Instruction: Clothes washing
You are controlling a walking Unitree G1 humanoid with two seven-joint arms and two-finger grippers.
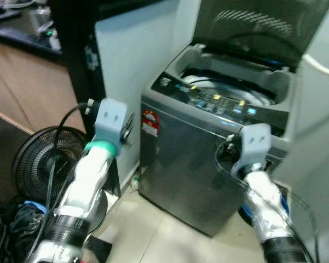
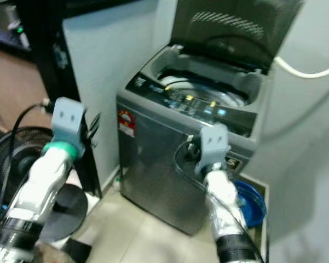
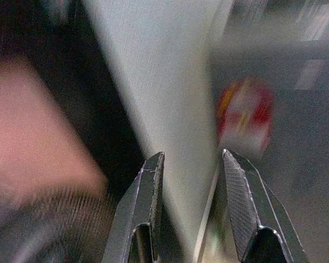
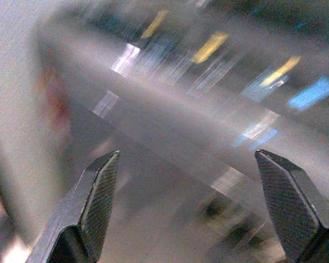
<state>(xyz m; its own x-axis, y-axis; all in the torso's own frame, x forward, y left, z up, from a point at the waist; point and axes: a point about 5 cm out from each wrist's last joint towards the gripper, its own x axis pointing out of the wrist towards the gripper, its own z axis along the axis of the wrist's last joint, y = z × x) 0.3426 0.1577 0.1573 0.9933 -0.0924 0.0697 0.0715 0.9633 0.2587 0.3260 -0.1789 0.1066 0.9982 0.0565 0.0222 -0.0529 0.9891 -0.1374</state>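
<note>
grey top-loading washing machine stands ahead against a pale wall, lid raised, drum opening and control panel with yellow and blue markings visible from the head views. red-and-white sticker on the front upper corner nearest the wall.

left gripper raised beside the machine's left front corner; fingers a narrow gap apart, nothing between them. its wrist view picks up the sticker and the wall edge (blurred), plus a fan grille low down.

right gripper raised in front of the machine's front face below the panel; fingers spread wide, empty. its wrist view shows the panel lights smeared by motion.

head views add a black floor fan at left, dark clothes heaped on the floor by it, a blue round object behind the right arm.
</note>
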